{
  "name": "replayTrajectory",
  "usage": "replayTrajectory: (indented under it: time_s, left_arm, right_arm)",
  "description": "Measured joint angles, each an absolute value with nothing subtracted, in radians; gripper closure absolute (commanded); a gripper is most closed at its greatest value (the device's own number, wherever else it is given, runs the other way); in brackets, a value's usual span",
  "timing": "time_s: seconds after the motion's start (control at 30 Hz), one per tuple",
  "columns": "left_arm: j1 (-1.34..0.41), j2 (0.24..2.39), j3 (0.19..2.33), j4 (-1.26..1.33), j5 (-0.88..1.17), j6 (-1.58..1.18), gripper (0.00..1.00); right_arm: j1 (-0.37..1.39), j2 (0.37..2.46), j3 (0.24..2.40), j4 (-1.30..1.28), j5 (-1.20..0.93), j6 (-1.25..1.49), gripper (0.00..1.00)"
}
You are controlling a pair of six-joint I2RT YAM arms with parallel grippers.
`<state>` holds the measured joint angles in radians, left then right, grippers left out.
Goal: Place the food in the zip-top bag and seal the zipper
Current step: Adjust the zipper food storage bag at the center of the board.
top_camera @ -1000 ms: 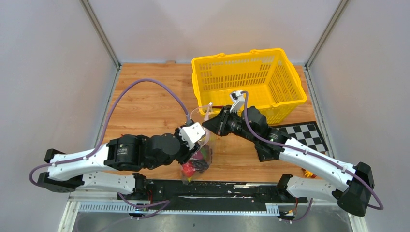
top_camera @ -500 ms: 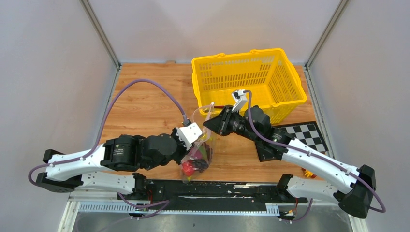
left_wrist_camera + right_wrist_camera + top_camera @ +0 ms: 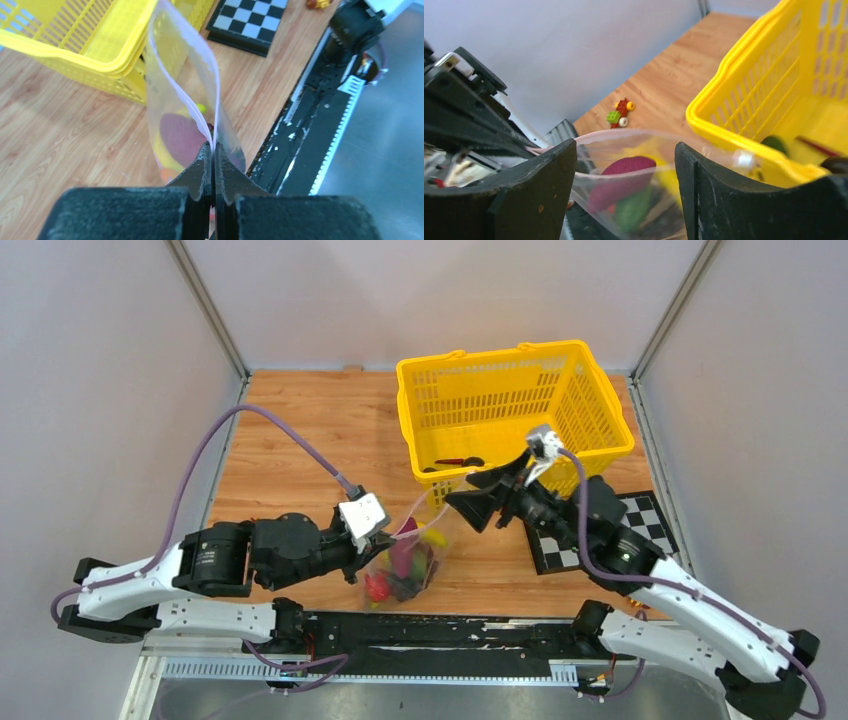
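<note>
Left gripper (image 3: 213, 156): fingers pressed together, pinching one end of the zipper (image 3: 209, 75) with both lips of the zip-top bag (image 3: 175, 100) caught between them. You likely have it there as an anchor, so the strip stays taut for the other arm to work along.

Away from that pinch the two lips part, so the mouth is not yet sealed.

Right gripper (image 3: 624, 150): jaws spread, gripping nothing. They straddle the bag's rim on the side toward the yellow basket (image 3: 515, 400). My read is that it is lined up to close on the strip and press it shut. Whether a pad touches the plastic, I cannot tell.

The bag hangs from the left gripper above the wood just in front of the basket's near-left corner, mouth raised toward the basket.

In the bag is the food (image 3: 405, 565): a dark purple piece (image 3: 624, 172), something green (image 3: 634, 210) beneath it and something yellow behind.

In the basket are a few dark and red items (image 3: 455, 462), too small to name.

A small wheeled block toy (image 3: 620, 114) sits on the wood, well apart from the basket.
</note>
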<state>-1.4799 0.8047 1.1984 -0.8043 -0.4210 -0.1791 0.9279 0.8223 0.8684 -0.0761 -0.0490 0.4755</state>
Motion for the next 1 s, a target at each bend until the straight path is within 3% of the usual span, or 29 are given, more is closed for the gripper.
replayTrajectory:
  time_s: [0.33,0.67,1.0]
  left_arm:
    - [-1.480,0.743,1.198,-0.757,-0.315,-0.138,1.00]
    - [-1.480,0.724,1.168,-0.743,-0.323,-0.123,1.00]
    - [-1.480,0.654,1.132,-0.721,-0.304,-0.082,1.00]
  right_arm:
    - [0.928,0.557,0.760,-0.142,-0.041,0.010,0.30]
    - [0.926,0.287,0.549,-0.137,-0.128,-0.104,0.27]
    - [0.891,0.397,0.505,-0.108,-0.118,0.003,0.23]
